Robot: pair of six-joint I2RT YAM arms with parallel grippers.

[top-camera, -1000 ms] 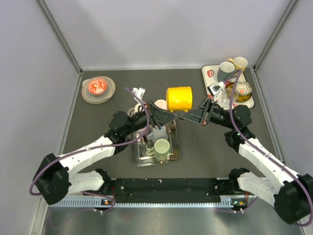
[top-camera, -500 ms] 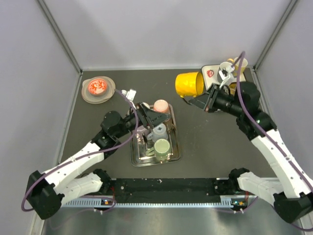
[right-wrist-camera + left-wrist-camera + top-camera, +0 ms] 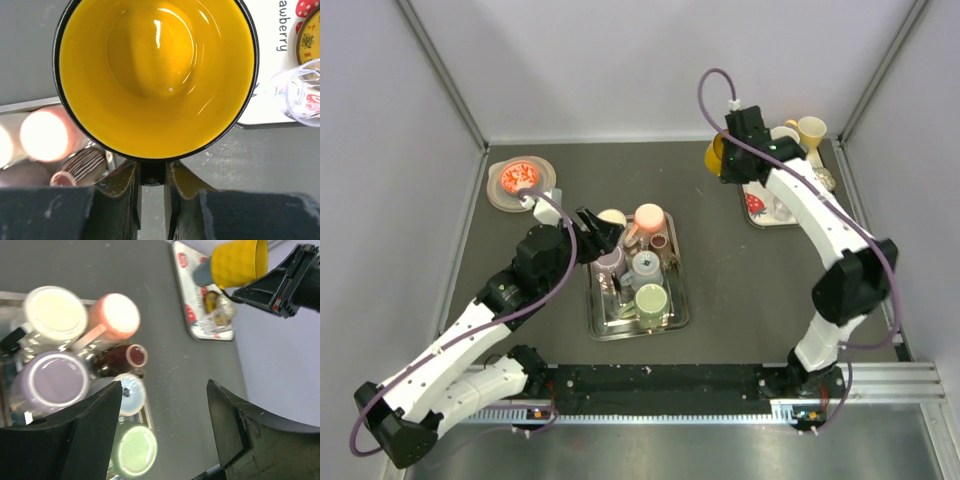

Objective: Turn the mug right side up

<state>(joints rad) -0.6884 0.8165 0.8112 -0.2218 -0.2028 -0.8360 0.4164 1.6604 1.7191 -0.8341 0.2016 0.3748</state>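
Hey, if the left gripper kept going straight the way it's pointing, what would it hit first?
Most likely the bare table, beside the light blue cup, which sits near one finger. The left gripper is open and empty. Depth is unclear.

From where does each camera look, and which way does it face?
Top external: above and behind the arms, facing down at the table; both arms show.
Left wrist: over the metal tray, facing down; its open fingers show.
Right wrist: facing into the yellow mug; its fingers clamp the handle.
Shared: top and left wrist both show the right gripper holding that mug.
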